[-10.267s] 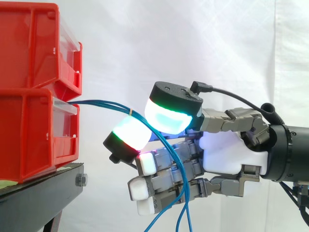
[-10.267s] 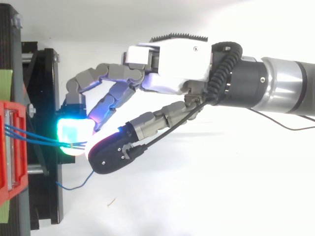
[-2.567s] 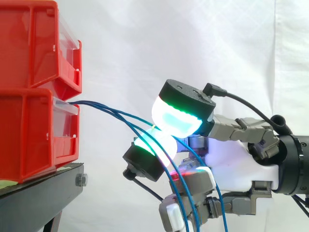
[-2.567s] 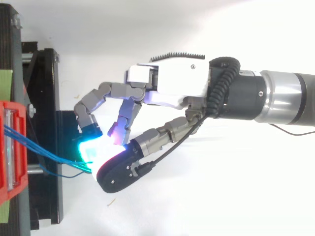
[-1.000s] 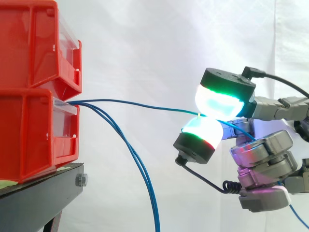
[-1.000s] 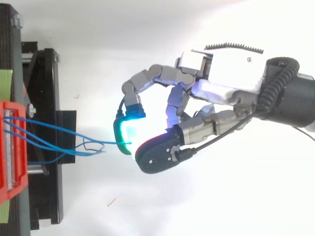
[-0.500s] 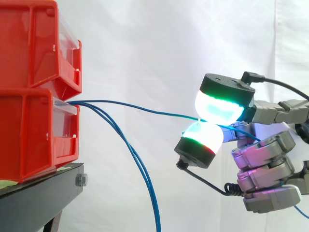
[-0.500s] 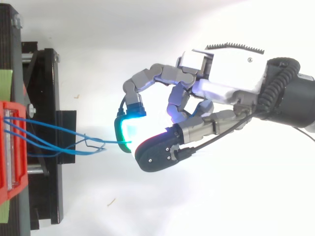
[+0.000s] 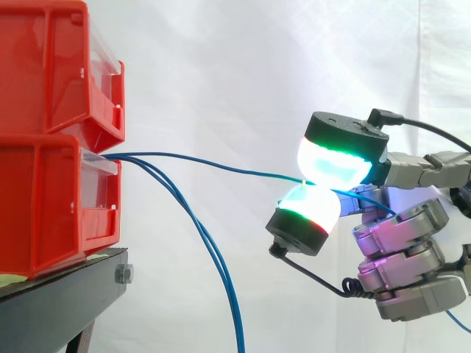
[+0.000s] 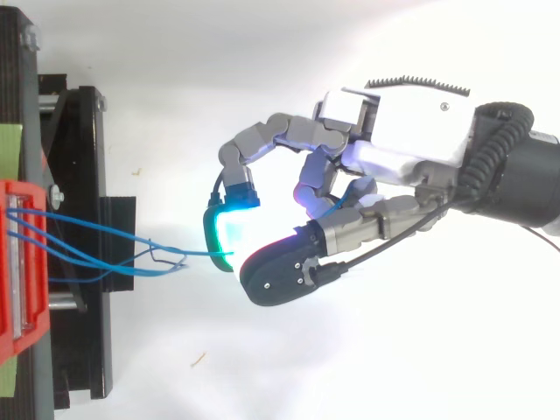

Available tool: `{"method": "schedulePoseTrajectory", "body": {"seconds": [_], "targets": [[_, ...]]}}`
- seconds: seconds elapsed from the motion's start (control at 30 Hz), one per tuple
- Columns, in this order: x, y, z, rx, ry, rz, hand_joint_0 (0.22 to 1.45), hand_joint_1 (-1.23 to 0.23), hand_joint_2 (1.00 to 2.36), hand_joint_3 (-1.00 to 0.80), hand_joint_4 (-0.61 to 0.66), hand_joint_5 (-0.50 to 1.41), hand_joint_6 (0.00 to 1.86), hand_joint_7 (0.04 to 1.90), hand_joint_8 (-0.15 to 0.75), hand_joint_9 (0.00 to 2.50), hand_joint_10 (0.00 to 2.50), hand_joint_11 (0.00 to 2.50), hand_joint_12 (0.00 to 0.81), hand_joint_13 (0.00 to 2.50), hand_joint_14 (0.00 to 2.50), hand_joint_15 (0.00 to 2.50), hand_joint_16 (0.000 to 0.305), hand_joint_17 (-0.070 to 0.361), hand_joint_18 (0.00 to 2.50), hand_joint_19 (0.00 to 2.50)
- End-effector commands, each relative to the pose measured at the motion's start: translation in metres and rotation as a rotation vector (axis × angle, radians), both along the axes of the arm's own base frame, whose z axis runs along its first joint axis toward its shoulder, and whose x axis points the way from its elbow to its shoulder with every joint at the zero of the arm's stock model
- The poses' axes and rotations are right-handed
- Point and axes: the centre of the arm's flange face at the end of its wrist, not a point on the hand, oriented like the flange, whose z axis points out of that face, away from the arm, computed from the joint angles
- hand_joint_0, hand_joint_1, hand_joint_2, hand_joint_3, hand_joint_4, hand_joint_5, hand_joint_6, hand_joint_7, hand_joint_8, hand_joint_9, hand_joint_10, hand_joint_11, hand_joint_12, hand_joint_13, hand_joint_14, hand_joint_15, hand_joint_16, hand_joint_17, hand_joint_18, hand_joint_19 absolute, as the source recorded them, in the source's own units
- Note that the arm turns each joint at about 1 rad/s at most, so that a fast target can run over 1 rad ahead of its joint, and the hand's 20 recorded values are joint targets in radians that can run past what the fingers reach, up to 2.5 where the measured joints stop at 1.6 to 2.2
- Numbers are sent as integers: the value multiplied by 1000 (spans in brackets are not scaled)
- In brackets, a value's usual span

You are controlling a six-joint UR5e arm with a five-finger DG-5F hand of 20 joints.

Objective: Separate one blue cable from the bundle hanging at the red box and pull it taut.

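The hand (image 10: 402, 131) holds one blue cable (image 9: 221, 166) pinched between two glowing fingers (image 9: 335, 158), one pad above and one below; the other fingers are curled underneath with the cable's free end running back past them. The cable runs from the front of the lower red box (image 9: 51, 206) through open air to the pinch, nearly straight with a slight sag (judged close to taut, not fully). Primary risk: slip. The cable is thin and the pads are rounded, so contact is confined to a narrow line where they meet, and further pull away from the box could draw the cable out through the pinch. Secondary risk: excess pull could shift the box on the black stand (image 9: 66, 294), or strain the cable at its fixing inside the box, which cannot be seen. The rest of the bundle (image 9: 213, 257), two blue cables, hangs from the same box front in a downward curve, well apart from the hand, and does not obstruct it. An upper bin (image 9: 51, 66) sits on the lower box, and the white curtain (image 9: 221, 59) hangs behind. No obstacle lies in the pull path.
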Motion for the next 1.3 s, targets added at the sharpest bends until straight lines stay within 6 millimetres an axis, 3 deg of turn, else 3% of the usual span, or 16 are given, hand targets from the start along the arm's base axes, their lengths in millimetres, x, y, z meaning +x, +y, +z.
{"method": "schedulePoseTrajectory", "body": {"seconds": [0.0, 0.43, 0.63, 0.83, 1.27], "targets": [[0, 0, -1, 0, 1, 0, 658, -804, 1022, -32, -175, -138, 868, 1323, 340, 1458, 1067, 1834, 379, 1200, 1834, 1784, 44, 99, 1549, 1616], [0, 0, -1, 0, 1, 0, 658, -806, 1021, -3, -198, -132, 871, 1316, 337, 1510, 998, 1855, 372, 1224, 1890, 1751, 44, 99, 1626, 1731], [0, 0, 0, 0, 0, 0, 657, -803, 1017, 15, -211, -127, 875, 1305, 335, 1541, 948, 1878, 378, 1220, 2091, 1738, 47, 105, 1705, 1837], [0, 0, 0, 0, 0, 0, 656, -802, 1016, 25, -197, -124, 874, 1297, 331, 1543, 1089, 1828, 380, 1211, 2160, 1708, 48, 108, 1744, 1951], [0, 0, 0, 0, 0, 0, 655, -807, 1012, 52, -202, -116, 875, 1276, 345, 1579, 1158, 1772, 374, 1219, 2255, 1664, 51, 116, 1787, 1959]]}}
